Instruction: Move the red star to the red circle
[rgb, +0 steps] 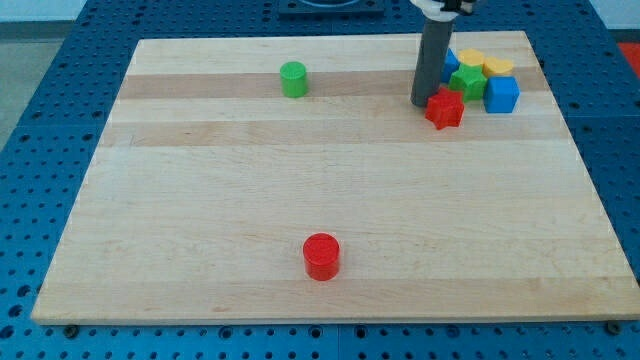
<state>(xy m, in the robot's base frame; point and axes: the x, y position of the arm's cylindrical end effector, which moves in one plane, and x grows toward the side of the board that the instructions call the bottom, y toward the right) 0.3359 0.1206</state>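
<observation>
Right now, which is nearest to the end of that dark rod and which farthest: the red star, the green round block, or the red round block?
Measured from my tip:
1. The red star-shaped block, right beside it on the view's right.
2. The green cylinder block, off to the view's left near the wooden board's top edge.
3. The red cylinder block, far down toward the view's bottom.

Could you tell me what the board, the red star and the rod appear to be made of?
The board looks like pale, smooth wood: lengthwise grain and plank seams show. The red star seems plastic or painted wood, with flat, even, matte colour; I cannot tell which. The rod, with my tip touching the star's left side in the view, looks dark and matte, maybe metal or plastic.
</observation>
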